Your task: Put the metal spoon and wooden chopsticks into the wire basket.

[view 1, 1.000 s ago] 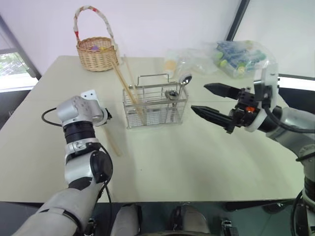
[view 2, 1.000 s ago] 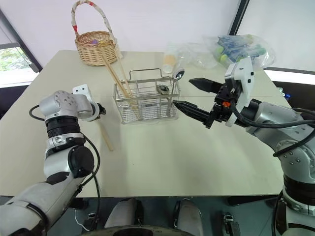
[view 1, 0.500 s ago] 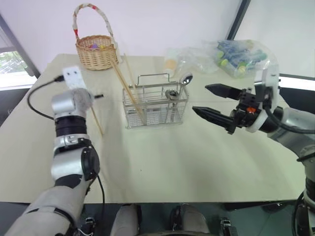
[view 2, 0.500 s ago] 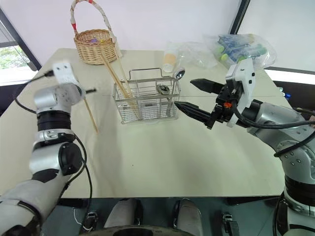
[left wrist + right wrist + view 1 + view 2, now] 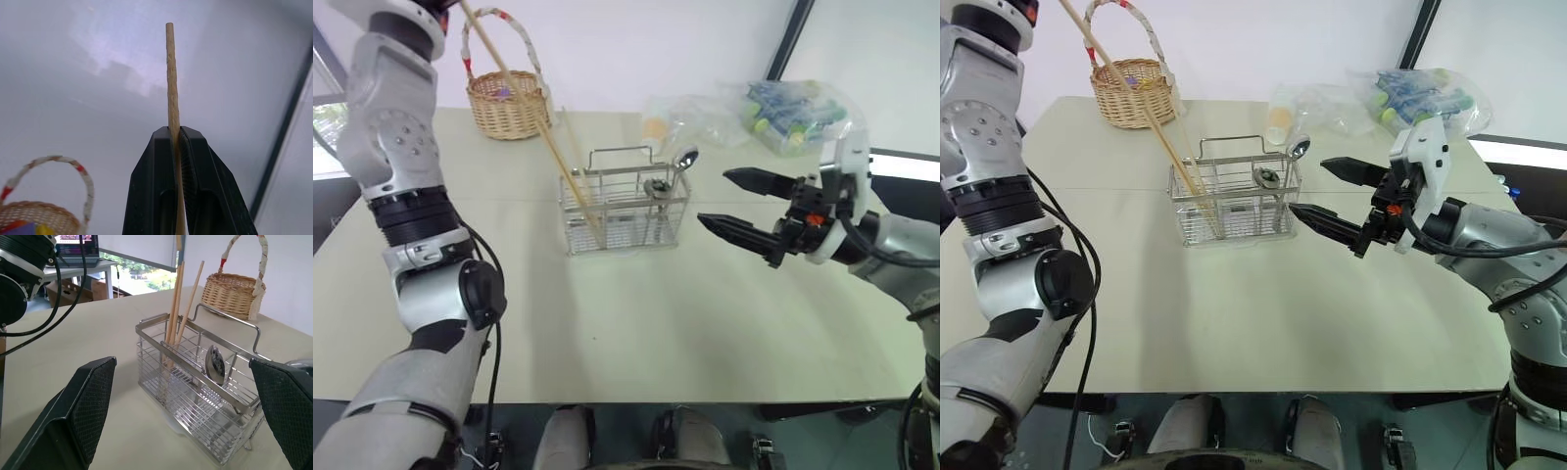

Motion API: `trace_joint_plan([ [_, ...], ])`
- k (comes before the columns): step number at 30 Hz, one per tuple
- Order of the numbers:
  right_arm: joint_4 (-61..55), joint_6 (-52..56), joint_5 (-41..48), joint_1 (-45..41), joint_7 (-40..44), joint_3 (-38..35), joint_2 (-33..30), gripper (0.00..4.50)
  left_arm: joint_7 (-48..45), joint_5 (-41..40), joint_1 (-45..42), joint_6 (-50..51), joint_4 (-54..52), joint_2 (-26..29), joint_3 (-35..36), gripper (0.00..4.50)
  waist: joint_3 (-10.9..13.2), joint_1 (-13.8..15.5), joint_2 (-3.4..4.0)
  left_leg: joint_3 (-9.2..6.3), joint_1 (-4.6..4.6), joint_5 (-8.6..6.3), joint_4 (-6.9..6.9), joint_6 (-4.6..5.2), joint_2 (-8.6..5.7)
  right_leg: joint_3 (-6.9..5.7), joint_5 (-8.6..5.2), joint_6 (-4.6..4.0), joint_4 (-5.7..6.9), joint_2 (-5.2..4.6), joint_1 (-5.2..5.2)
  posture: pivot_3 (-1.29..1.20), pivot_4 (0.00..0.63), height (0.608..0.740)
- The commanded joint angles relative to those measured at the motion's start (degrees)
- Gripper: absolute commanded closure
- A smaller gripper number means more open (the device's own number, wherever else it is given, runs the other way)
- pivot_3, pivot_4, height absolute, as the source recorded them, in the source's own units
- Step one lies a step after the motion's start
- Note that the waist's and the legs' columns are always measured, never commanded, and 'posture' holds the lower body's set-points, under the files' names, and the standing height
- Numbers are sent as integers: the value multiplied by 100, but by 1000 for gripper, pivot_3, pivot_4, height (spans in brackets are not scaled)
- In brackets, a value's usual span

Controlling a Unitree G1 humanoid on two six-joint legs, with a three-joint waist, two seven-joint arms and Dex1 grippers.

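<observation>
The wire basket [image 5: 636, 223] stands mid-table. Wooden chopsticks [image 5: 579, 194] lean out of its left end, and a metal spoon [image 5: 681, 160] stands in its right end, bowl up. My left gripper [image 5: 174, 129] is raised high over the table's left side, shut on another wooden chopstick [image 5: 170, 73]. That chopstick [image 5: 494, 51] slants down toward the basket in line with the leaning ones, so I cannot tell where its lower end stops. My right gripper [image 5: 712, 196] hovers open to the right of the basket, pointing at it, with nothing between its fingers.
A round wicker basket [image 5: 506, 103] with a tall handle sits at the back left. Clear plastic bags [image 5: 783, 113] of bottles lie at the back right. The beige table [image 5: 636, 323] is bare in front of the wire basket.
My left arm has swung up from table height to high above the left side, lifting the chopstick off the table. The right gripper has stayed in place, open.
</observation>
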Motion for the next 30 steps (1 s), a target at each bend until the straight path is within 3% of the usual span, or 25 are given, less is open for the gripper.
trace_joint_plan([
  [1, -57, -110, -40, -167, -28, -61, 8, 0, -288, -140, 177, 252, -835, 65, -453, 4475, -2, -1, 4, 0, 0, 0, 0, 0, 0, 0, 0, 0, 0, 0, 1, 0, 150, 627],
  [11, -77, -98, -63, -187, -140, -91, 138, 0, -337, -12, 1519, 682, -1945, -211, -1316, 4475, -3, 13, 6, 5, -3, 12, 4, -20, -5, 0, 0, 0, -5, 2, 3, 0, 150, 627],
  [21, -146, -71, -30, -94, -282, -138, 186, 0, -277, 113, 1916, 515, -1809, -699, -1447, 4475, -5, 19, 10, 5, -1, -2, 6, 6, -6, 1, 0, 0, -5, 0, 5, 0, 150, 627],
  [22, -135, -69, -28, -98, -299, -144, 185, 0, -298, 95, 1941, 522, -1812, -727, -1443, 3779, -5, 19, 11, 5, 0, -3, 5, 6, -5, 1, 0, -1, -5, 0, 5, 0, 150, 627],
  [23, -127, -71, -28, -100, -311, -147, 183, 0, -313, 89, 1958, 525, -1816, -742, -1444, 3567, -5, 18, 10, 4, 0, -3, 5, 6, -5, 1, 0, -1, -4, 0, 5, 0, 150, 627],
  [30, -68, -129, -106, -42, -284, -155, 164, 0, -511, -481, 1912, 1074, -1804, -711, -1245, 79, -5, 16, 10, 5, -1, -2, 5, 6, -5, 1, 0, -1, -6, 1, 4, 0, 150, 627],
])
